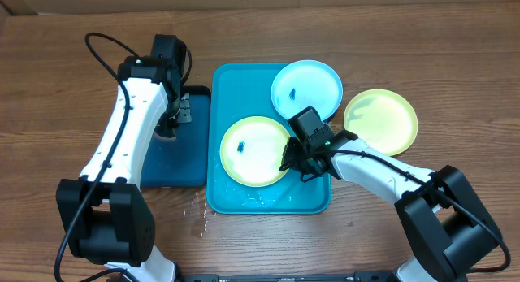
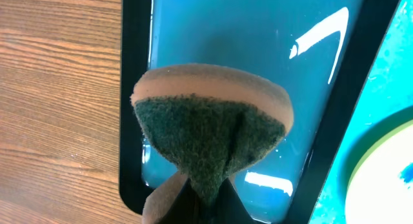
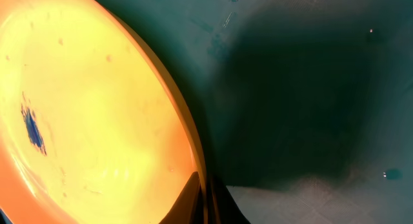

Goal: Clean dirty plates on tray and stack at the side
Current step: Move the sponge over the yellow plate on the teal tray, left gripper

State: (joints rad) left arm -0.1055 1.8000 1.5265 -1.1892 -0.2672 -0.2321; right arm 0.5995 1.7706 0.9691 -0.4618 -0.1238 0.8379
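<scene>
We are taking the turquoise tray point(image 1: 244, 87) as the landmark. It is lying flat on the table point(image 1: 455, 46), with its long axis running from the robot's edge toward the far edge.

One yellow-green plate point(image 1: 253, 150) is resting face up in the near half of the tray and is showing a small blue smear point(image 1: 243, 146) left of its centre. The light blue plate point(image 1: 306, 89) is sitting over the tray's far right corner and overhanging the rim. A second yellow-green plate point(image 1: 380, 121) is lying on the table just right of the tray. The plates are round, so we are reporting no long axis for them.

The right end effector point(image 1: 292, 162) is pinching the right rim of the plate inside the tray, its jaws narrow around the rim. The left end effector point(image 2: 197, 201) is gripping a folded sponge point(image 2: 213, 130), green scouring face outward. It is holding the sponge over the dark blue tray point(image 1: 175, 164), which is lying along the turquoise tray's left side.
</scene>
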